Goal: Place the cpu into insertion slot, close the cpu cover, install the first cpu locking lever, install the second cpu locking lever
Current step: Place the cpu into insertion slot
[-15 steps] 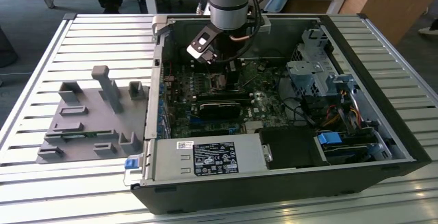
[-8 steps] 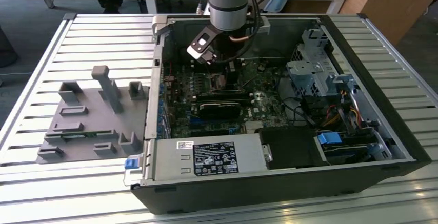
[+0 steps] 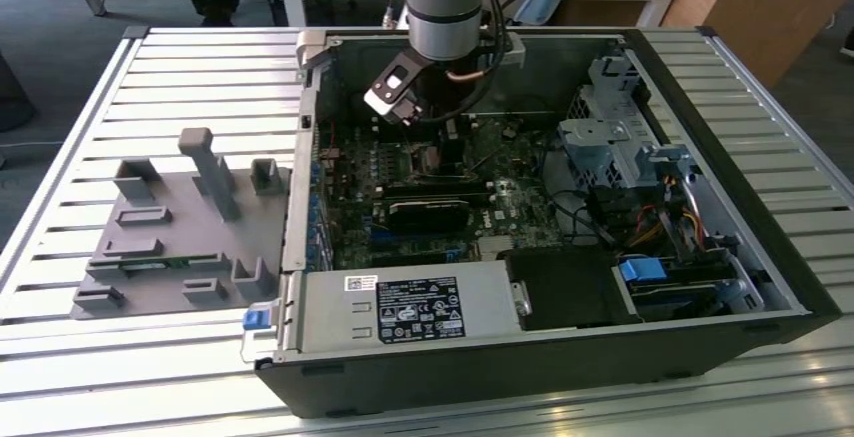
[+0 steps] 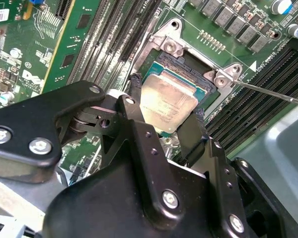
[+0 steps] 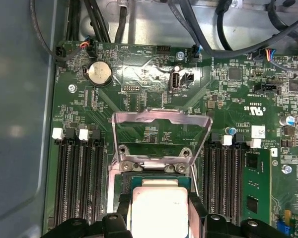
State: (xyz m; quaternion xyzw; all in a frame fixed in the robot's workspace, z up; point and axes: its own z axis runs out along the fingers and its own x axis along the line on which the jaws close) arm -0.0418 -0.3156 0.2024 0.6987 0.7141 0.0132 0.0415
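Note:
My gripper [image 4: 166, 106] is shut on the cpu [image 4: 169, 101], a flat square chip with a pale silver top, one black finger [image 4: 134, 96] on each of two opposite edges. The chip hangs low over the insertion slot [image 4: 186, 67], whose dark centre and silvery rim sit in the green board; I cannot tell if it touches. In the first wrist view the cpu [image 5: 159, 210] sits between the fingers, just before the slot [image 5: 159, 176]. The cpu cover [image 5: 161, 134] stands raised open beyond it. A thin locking lever [image 4: 273, 94] sticks out sideways. The exterior view shows the gripper [image 3: 424, 127] inside the computer case.
Black memory slots [image 5: 77, 183] flank the socket on both sides. A coin battery [image 5: 99, 73] and cable bundles [image 5: 213, 25] lie beyond the cover. The power supply [image 3: 400, 307], drive cage [image 3: 614, 147] and case walls hem in the board. A grey fixture [image 3: 174, 227] sits outside the case.

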